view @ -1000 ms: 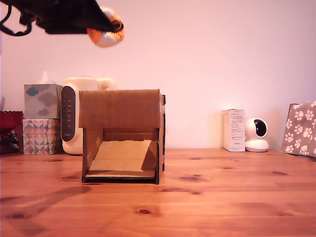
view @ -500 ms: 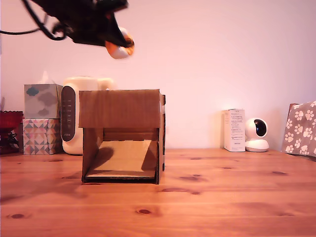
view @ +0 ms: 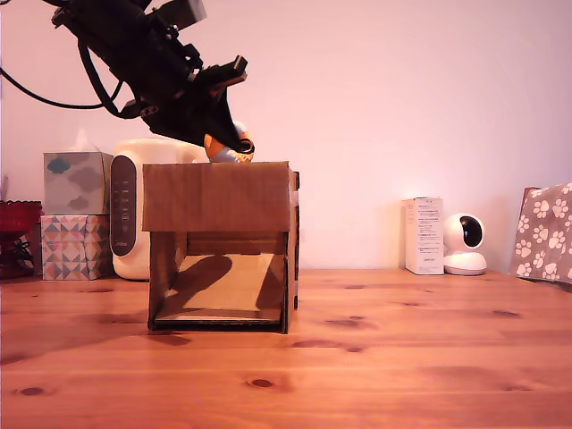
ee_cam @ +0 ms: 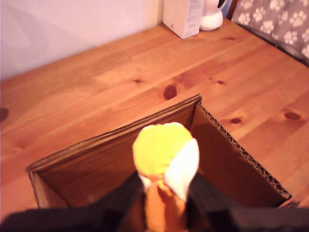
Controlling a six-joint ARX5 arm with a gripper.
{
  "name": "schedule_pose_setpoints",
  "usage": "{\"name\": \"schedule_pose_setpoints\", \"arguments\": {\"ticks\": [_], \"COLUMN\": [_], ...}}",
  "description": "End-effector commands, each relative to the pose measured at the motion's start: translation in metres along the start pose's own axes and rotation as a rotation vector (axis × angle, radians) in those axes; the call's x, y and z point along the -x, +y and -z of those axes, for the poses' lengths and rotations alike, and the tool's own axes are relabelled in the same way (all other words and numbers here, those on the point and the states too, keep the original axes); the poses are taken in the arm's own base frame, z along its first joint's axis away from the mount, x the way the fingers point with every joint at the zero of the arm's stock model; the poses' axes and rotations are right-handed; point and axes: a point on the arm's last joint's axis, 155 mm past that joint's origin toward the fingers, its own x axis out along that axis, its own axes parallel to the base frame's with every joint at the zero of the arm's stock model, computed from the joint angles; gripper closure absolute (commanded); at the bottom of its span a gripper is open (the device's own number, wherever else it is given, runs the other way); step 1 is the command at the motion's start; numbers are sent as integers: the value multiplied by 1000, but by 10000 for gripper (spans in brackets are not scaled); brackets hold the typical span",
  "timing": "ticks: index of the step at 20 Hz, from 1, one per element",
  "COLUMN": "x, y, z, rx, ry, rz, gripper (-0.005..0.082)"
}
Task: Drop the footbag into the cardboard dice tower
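The footbag (view: 229, 152) shows orange and white just above the top edge of the cardboard dice tower (view: 220, 246), held by my black gripper (view: 225, 145), which slants down from the exterior view's upper left. The wrist view looks down past the footbag (ee_cam: 165, 154), yellow, white and orange, pinched between the two dark fingers (ee_cam: 207, 200) of my gripper (ee_cam: 161, 195). Below it lies the tower's open top (ee_cam: 101, 164) with its brown corrugated walls. The tower's front opening faces the exterior camera and shows the sloped ramp (view: 223, 284).
Two tissue boxes (view: 76, 214) and a cream appliance (view: 134, 206) stand behind the tower on the exterior view's left. A small white carton (view: 424, 235), a white camera (view: 465, 244) and a paw-print bag (view: 545, 232) sit at the right. The wooden table (view: 375, 357) stretches in front.
The arm has come down and toward the exterior view's right, carrying the footbag from high above the tower to just over its open top.
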Motion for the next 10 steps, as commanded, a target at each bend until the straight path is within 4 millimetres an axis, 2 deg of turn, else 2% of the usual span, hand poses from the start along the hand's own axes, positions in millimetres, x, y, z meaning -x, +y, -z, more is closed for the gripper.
{"name": "schedule_pose_setpoints", "arguments": {"ticks": [1, 2, 3, 5, 6, 7, 9, 10], "x": [5, 7, 9, 15, 19, 24, 36, 43], "y": [-1, -2, -4, -11, -14, -15, -18, -21], "z": [-19, -20, -20, -19, -17, -14, -7, -5], "rx": [-12, -10, -9, -10, -11, -8, -2, -1], "ry": [-36, -21, -1, 31, 43, 58, 98, 111], "rz": [3, 4, 8, 19, 26, 28, 36, 48], "gripper": [113, 92, 109, 210, 304, 434, 761, 777]}}
